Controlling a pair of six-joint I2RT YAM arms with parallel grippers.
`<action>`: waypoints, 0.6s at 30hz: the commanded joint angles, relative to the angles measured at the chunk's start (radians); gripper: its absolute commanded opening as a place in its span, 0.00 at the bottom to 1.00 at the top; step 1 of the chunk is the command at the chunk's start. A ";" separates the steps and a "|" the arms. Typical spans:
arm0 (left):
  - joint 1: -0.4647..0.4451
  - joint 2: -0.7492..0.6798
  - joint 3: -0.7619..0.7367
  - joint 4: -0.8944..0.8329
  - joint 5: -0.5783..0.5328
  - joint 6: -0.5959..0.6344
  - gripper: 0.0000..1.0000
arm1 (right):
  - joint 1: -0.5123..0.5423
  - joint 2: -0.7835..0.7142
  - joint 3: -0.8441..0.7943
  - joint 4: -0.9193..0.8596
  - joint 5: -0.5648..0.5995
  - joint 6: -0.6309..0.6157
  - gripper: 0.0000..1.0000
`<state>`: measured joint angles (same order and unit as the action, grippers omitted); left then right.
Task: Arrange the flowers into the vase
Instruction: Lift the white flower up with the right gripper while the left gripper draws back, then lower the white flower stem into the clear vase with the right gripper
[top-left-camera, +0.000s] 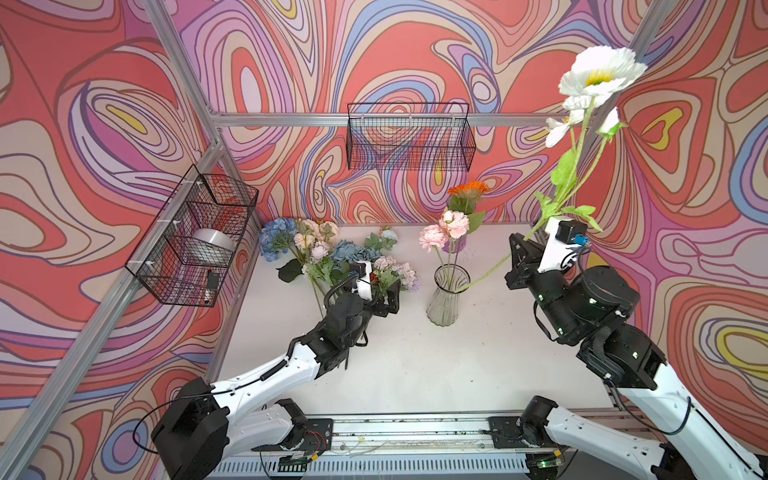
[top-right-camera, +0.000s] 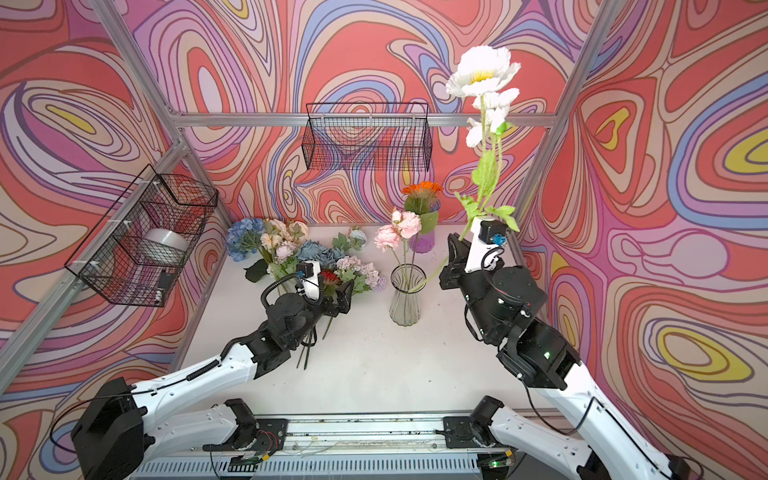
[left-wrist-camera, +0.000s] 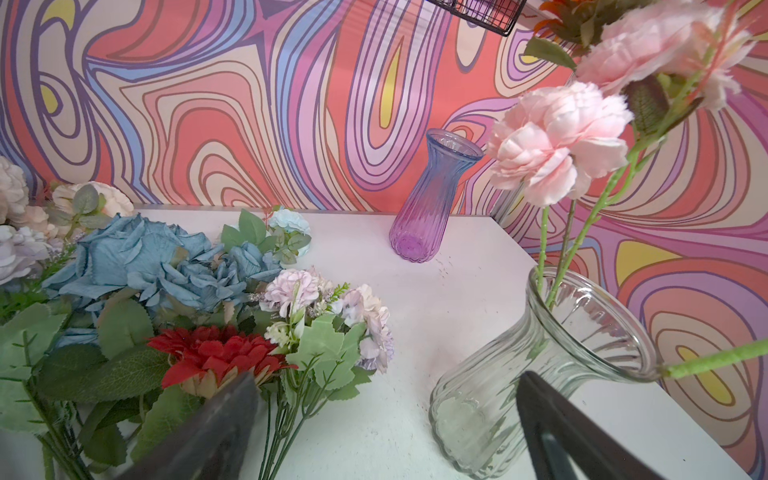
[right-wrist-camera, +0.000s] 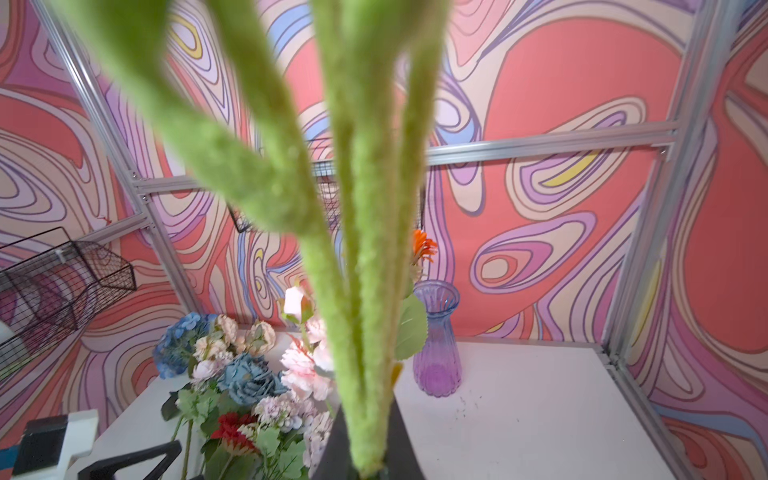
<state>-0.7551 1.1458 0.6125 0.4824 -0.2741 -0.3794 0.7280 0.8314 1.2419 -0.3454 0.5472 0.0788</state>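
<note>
The right gripper (top-left-camera: 516, 254) is shut tight on the stem of a tall white flower (top-left-camera: 598, 72). The stem's end is at the rim of the clear vase (top-left-camera: 446, 307), where pink flowers (top-left-camera: 442, 228) already stand. The left gripper (top-left-camera: 390, 296) is wide open and holds nothing, over the pile of flowers (top-left-camera: 328, 249). I think most flowers are not in yet.

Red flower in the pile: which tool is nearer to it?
Left. The left tool hangs open right beside the red flower, over the pile. The right tool, shut on the white flower, is on the clear vase's other side.
</note>
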 joint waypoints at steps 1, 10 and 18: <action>0.010 0.016 -0.010 -0.004 -0.003 -0.022 1.00 | 0.002 0.005 -0.027 0.082 0.081 -0.069 0.00; 0.016 0.028 -0.010 -0.005 0.004 -0.035 1.00 | 0.001 0.106 -0.068 0.117 0.085 -0.093 0.00; 0.022 0.024 -0.019 -0.008 0.001 -0.036 1.00 | -0.001 0.175 -0.118 0.107 0.046 -0.017 0.00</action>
<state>-0.7429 1.1690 0.6117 0.4759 -0.2707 -0.3981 0.7280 1.0004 1.1423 -0.2466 0.6044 0.0246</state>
